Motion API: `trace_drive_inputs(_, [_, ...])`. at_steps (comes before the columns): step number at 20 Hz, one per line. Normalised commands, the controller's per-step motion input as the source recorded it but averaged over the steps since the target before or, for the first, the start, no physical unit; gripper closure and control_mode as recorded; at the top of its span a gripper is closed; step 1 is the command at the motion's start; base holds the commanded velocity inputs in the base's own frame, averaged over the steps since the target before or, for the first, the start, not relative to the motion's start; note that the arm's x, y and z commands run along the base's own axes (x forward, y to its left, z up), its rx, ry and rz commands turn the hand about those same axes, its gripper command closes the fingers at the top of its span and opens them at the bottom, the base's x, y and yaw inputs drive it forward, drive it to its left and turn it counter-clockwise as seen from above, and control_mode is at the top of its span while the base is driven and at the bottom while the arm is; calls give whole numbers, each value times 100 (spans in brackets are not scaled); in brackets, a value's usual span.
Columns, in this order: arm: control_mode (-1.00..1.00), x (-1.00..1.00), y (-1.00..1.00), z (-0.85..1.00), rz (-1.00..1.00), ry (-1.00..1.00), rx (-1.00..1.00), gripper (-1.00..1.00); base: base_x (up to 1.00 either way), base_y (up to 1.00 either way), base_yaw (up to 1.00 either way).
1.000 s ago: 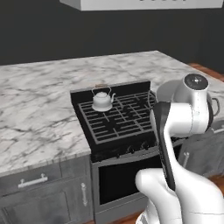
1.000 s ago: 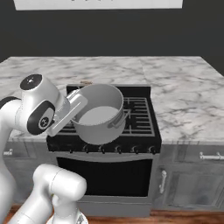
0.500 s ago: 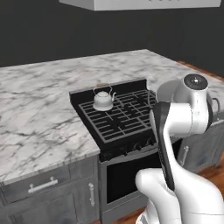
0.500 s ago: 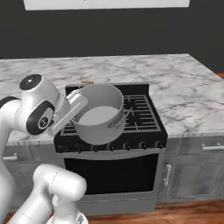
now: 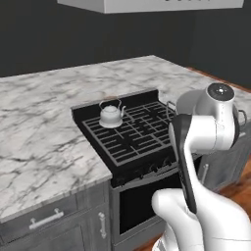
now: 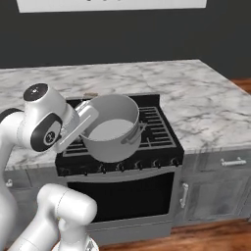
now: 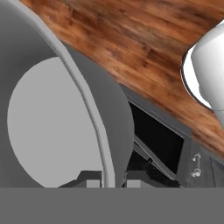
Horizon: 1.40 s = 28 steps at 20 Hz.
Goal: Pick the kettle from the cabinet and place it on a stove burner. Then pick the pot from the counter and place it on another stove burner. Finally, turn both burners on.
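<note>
A: Two fingers of the gripper [image 7: 108, 180] pinch the rim of the pot [image 6: 113, 128], one inside the wall and one outside. Where does it hang?

B: Tilted in the air above the front edge of the stove [image 6: 162, 135]. Rigid metal, probably heavy and smooth, so a rim grip may let it swing; the side handles look safer.

A: And farther back?

B: On the stove's far left burner stands the kettle [image 5: 111, 114], small and probably light, best lifted by its arched handle.

You see the marble surface [image 5: 44, 127] flanking the black cooktop [image 5: 132, 135], with the kettle [image 5: 111, 114] on a rear grate.
</note>
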Motion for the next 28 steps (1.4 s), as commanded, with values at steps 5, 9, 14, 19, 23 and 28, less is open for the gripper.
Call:
trace_drive_inputs(5, [100,0,0,0,0,0,0,100,8,59,-16])
trace_drive_inputs(9, [100,0,0,0,0,0,0,100,0,61,-18])
trace_drive_inputs(14, [100,0,0,0,0,0,0,100,8,47,-16])
trace_drive_inputs(19, [100,0,0,0,0,0,0,100,20,39,-13])
trace_drive_inputs(23, [100,0,0,0,0,0,0,100,20,41,-10])
trace_drive_inputs(28, [100,0,0,0,0,0,0,100,20,43,-6])
